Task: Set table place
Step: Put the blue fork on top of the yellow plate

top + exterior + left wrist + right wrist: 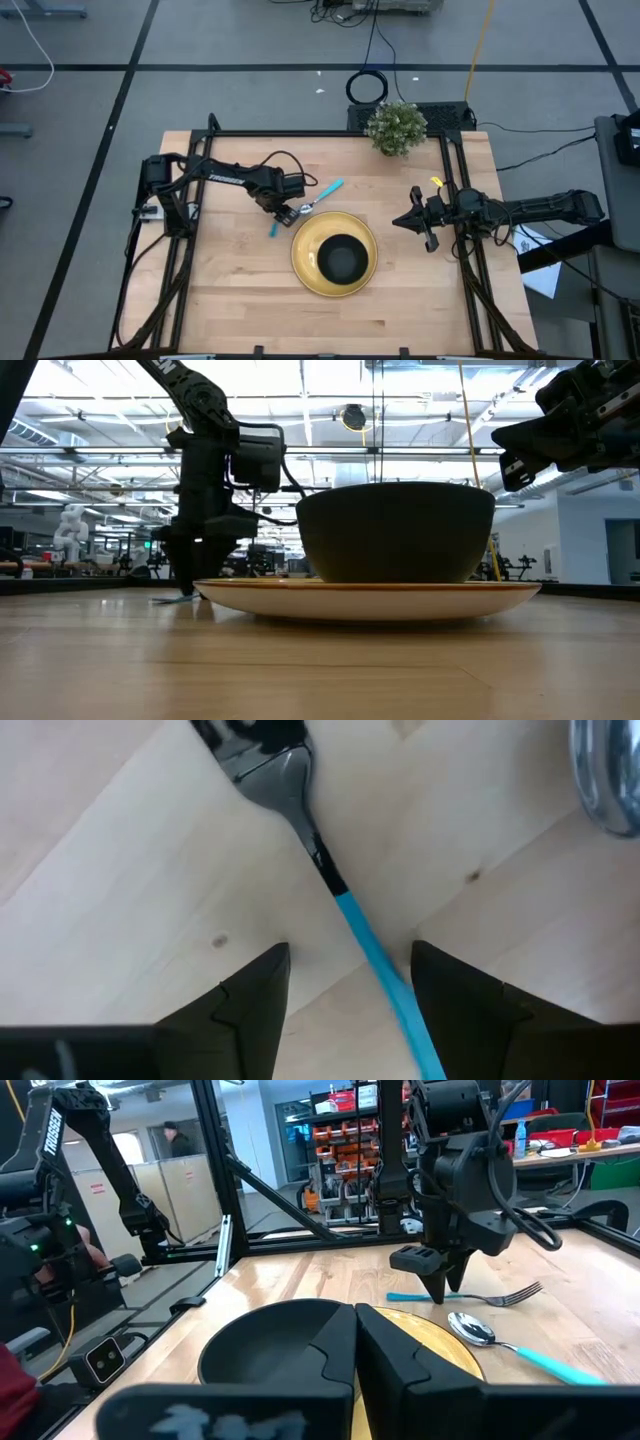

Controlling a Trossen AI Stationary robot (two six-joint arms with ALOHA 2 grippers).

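A round yellow plate (pixel 305 262), the place, lies flat on the wooden table (pixel 230 290), and a black bowl (pixel 343 260) stands in its middle. Left of the plate lies a blue-handled fork (pixel 300 795), and behind the plate, toward its far left, a blue-handled spoon (pixel 480 1332). My left gripper (pixel 350 960) points down over the fork, open, with one finger on each side of the blue handle (pixel 378 965) and a gap at each side. My right gripper (pixel 400 221) hangs level and shut above the table's right side, holding nothing.
A small potted plant (pixel 396 127) stands at the table's far edge. Black rails (pixel 470 270) run along the table's sides. Bare wood lies in front of the plate and to its near left.
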